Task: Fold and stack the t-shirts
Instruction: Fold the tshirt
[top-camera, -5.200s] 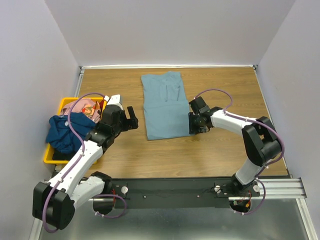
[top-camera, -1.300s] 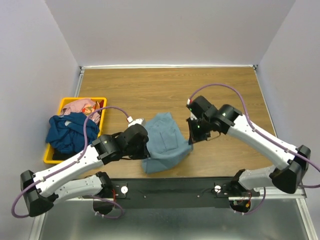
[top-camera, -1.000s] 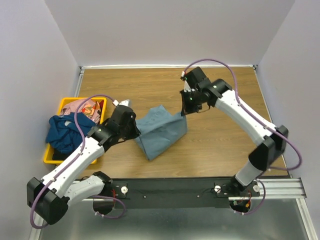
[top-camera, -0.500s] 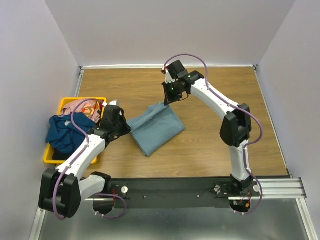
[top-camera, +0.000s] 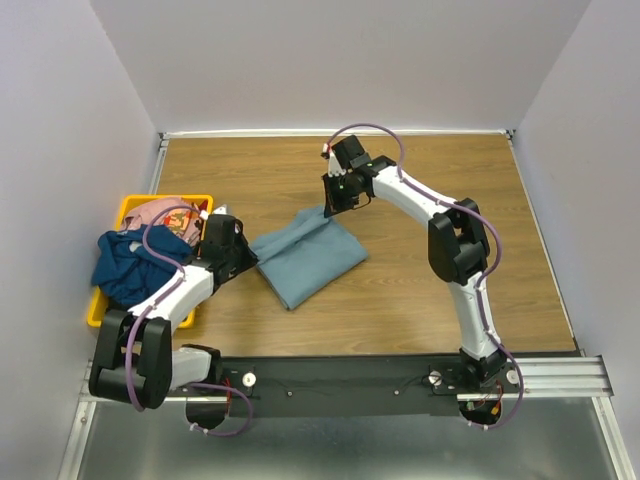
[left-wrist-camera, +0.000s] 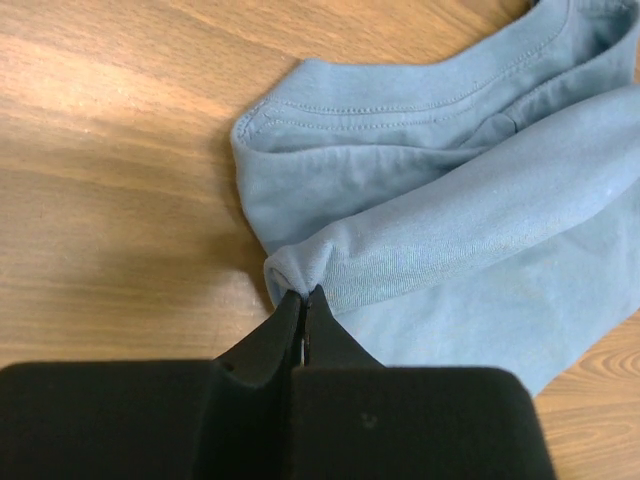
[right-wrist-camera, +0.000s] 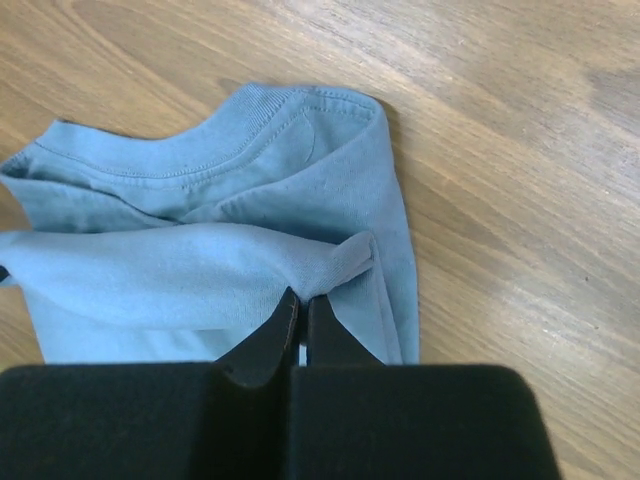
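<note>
The light blue-grey t-shirt (top-camera: 305, 256) lies folded into a slanted rectangle on the wooden table. My left gripper (top-camera: 252, 252) is at its left corner. In the left wrist view the left gripper (left-wrist-camera: 302, 292) has its jaws pressed together on a rolled fold of the shirt (left-wrist-camera: 450, 230). My right gripper (top-camera: 335, 205) is at the shirt's far corner. In the right wrist view the right gripper (right-wrist-camera: 303, 296) pinches a tented fold of the shirt (right-wrist-camera: 200, 270), with a thin slit between the jaws. The navy t-shirt (top-camera: 130, 265) and the pink patterned t-shirt (top-camera: 165, 215) sit in the bin.
A yellow plastic bin (top-camera: 132, 203) stands at the table's left edge, the navy shirt spilling over its left side. Bare wooden tabletop (top-camera: 450, 250) stretches to the right of the shirt. Grey walls close in the table on three sides.
Both arms carried the shirt's near half up and over toward the far left, folding it in half. The grippers have come down close to the table with the cloth.
</note>
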